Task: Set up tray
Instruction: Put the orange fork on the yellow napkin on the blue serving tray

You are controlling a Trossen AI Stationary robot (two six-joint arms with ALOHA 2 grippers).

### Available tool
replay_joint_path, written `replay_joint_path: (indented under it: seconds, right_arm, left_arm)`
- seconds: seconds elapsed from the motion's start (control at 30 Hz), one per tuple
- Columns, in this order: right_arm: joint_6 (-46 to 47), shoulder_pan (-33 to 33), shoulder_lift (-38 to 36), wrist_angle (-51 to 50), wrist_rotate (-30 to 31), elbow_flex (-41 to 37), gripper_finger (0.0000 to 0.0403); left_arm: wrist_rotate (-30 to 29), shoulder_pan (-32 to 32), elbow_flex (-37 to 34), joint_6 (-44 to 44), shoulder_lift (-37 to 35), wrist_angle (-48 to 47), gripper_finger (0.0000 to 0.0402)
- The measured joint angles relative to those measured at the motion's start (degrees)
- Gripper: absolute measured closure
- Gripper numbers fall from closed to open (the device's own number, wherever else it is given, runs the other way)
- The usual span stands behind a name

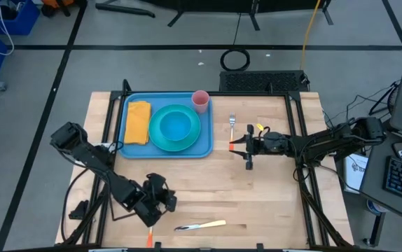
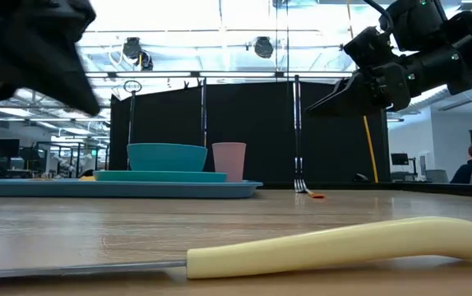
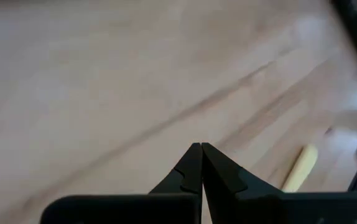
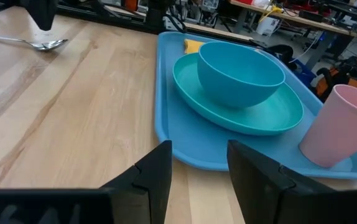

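We're seeing the tray [image 1: 131,150] sitting at the table's far left, carrying plate, bowl and cup; the left gripper [image 1: 164,203] is hovering clenched near the knife [image 1: 201,225], the right gripper [image 1: 232,145] hanging released, empty

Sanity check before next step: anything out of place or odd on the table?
Nothing spilled or damaged. The knife lies far from the tray, near the table's front edge; the fork sits on bare wood beside the tray.

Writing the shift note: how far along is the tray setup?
Done: the tray holds a yellow napkin, plate, bowl and pink cup. In hand: nothing; the right gripper is open beside the fork, the left gripper shut. Left: fork, spoon and knife lie on the table.
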Motion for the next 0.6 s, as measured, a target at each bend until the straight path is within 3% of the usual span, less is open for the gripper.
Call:
replay_joint_path:
  seconds: [0.3,0.6]
  right_arm:
    - [1.19,-0.02,0.00,0.05,0.00,0.00,0.0259]
    - [1.21,-0.02,0.00,-0.43,0.00,0.00,0.0259]
  left_arm:
    - [-3.16,5.79,-0.06,6.90,-0.46,2.36,0.0385]
    - [1.78,13.29,-0.07,26.97,-0.46,13.81,0.0385]
